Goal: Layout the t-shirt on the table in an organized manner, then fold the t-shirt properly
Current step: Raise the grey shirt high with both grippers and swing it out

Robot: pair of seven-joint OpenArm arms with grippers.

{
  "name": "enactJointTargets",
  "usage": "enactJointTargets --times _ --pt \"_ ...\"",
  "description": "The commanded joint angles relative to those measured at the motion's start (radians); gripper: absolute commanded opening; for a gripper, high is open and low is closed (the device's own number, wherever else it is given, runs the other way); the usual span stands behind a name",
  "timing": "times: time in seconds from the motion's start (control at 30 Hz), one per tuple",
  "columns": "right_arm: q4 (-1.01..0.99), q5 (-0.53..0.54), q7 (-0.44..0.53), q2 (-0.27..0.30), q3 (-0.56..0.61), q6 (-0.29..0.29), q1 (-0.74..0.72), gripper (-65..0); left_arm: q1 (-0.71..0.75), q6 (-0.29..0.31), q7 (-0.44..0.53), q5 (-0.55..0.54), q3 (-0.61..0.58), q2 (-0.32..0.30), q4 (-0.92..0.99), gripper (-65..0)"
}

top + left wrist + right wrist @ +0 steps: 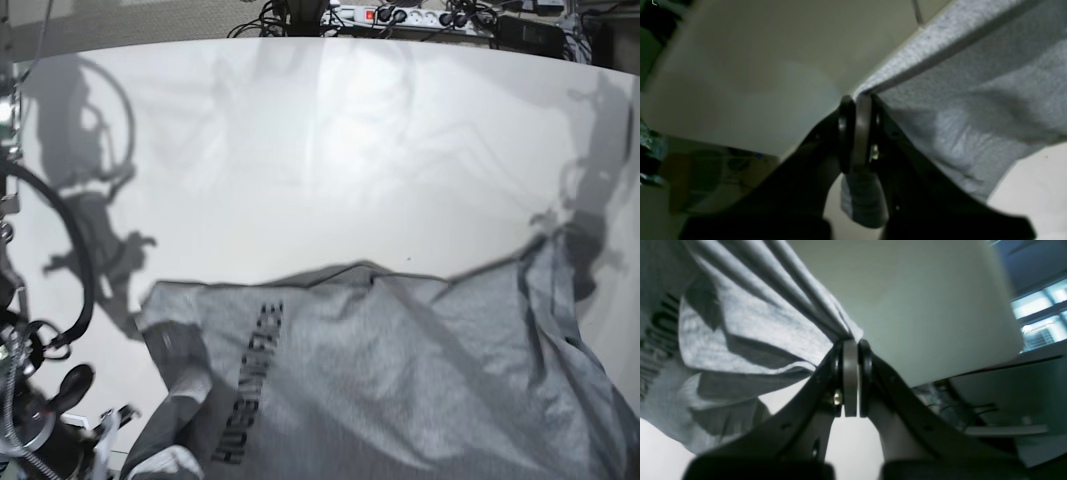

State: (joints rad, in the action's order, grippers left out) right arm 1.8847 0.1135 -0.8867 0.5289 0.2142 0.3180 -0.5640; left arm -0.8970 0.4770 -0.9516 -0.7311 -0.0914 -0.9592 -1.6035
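Base view: rumpled grey t-shirt (400,380), black lettering, both claws (858,100) (853,343) clamped on cloth.

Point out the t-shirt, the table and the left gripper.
t-shirt (400,380): base view, on the grey body fabric.
table (330,150): base view, on bare white top.
left gripper (858,100): left wrist view, at the shut fingertips pinching cloth.

heather-grey knit cotton t-shirt (400,380), matt, soft, creased, black printed lettering (250,385), glossy smooth white table (330,150), black matt plastic fingers (846,133), smooth grey pads (850,376)
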Motion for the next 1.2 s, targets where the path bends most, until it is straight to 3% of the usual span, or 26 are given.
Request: enactJointTargets --times 0.0,0.23,0.4,0.67,0.83,0.9,0.97,1.07,1.17 --pt "0.01 -0.034 -0.011 0.033 -0.014 -0.023 -0.053 -65.0 -0.073 -0.028 0.002 0.037 -0.011 -0.029 0.012 -65.0" --pt "0.01 0.044 -0.021 0.121 -0.014 0.0 -0.1 -65.0 -0.29 -0.008 0.002 0.021 -0.228 -0.03 0.055 -65.0" --pt "0.01 0.043 -0.018 0.18 -0.014 -0.012 -0.105 -65.0 -0.412 0.002 0.011 0.037 -0.366 -0.026 0.055 -65.0" --pt "0.01 0.043 -0.014 0.232 -0.014 -0.039 -0.208 -65.0 -0.412 -0.037 0.032 0.101 -0.475 0.035 0.167 -65.0" --pt "0.01 0.073 -0.024 0.267 -0.014 -0.049 -0.229 -65.0 -0.412 -0.049 0.018 0.027 -0.477 0.053 0.301 -65.0" --pt "0.001 0.163 -0.056 0.267 -0.014 0.007 -0.22 -65.0 -0.412 -0.022 -0.013 -0.05 -0.477 0.053 0.337 -65.0" --pt "-0.017 0.256 -0.072 0.267 -0.014 0.076 -0.205 -65.0 -0.412 0.049 -0.078 -0.163 -0.477 0.053 0.355 -65.0" --pt "-0.036 0.369 -0.125 0.267 -0.014 0.174 -0.176 -65.0 -0.412 0.147 -0.233 -0.367 -0.477 0.053 0.357 -65.0" --pt "-0.037 0.5 -0.196 0.267 -0.014 0.261 -0.147 -65.0 -0.412 0.193 -0.374 -0.557 -0.477 0.053 0.356 -65.0"
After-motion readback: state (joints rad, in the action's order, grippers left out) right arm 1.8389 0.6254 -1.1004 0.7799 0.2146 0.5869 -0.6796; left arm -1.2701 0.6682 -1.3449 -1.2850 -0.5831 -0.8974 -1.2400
